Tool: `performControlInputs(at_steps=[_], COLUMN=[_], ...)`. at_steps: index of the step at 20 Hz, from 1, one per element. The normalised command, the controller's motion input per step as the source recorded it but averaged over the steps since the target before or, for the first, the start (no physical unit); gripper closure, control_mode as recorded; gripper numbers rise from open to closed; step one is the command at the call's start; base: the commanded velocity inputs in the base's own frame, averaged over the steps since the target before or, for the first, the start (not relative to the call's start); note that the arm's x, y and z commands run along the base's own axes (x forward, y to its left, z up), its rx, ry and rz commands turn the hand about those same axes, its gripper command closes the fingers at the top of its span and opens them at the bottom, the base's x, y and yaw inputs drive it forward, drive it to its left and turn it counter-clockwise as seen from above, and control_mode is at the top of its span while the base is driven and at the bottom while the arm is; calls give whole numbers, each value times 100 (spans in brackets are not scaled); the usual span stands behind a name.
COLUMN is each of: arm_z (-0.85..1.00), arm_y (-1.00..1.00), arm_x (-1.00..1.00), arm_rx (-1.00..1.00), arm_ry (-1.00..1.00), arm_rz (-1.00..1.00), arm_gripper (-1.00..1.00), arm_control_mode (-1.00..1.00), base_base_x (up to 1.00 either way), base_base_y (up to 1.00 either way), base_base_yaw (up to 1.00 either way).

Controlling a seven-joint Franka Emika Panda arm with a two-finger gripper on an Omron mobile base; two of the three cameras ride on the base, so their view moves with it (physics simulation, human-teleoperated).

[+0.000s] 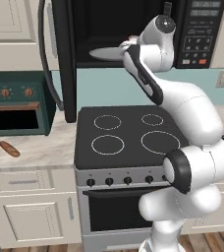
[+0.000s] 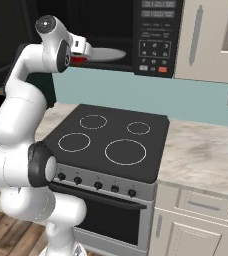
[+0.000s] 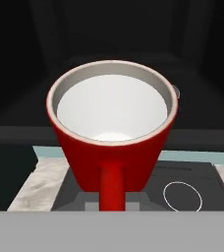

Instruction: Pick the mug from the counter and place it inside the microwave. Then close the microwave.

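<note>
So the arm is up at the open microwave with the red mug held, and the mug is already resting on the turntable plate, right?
Not quite. The mug is held and the arm is at the open microwave, but the hand view shows the mug hanging in front of the opening, with the stovetop visible below it. It is not on the turntable plate.

One red mug (image 3: 112,142), one microwave (image 1: 133,29), one toaster oven (image 1: 16,103), one bread (image 1: 9,148), four burner rings (image 1: 131,132)

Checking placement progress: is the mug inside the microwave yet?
Not yet. The mug hangs upright in the tool, in front of the open microwave, above the stovetop.
</note>
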Motion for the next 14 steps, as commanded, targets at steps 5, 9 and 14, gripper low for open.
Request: performControlInputs(at_steps=[5,9,14], arm_z=[0,-4,0], arm_y=[10,1,0], arm_x=[45,30,38], arm_rx=[0,0,0], arm_ry=[0,0,0], arm_rz=[0,0,0], arm_gripper=[100,100,100], arm_control_mode=[-100,-100,-100], base_base_x=[0,0,0], base_base_y=[0,0,0], base_base_yaw=[0,0,0])
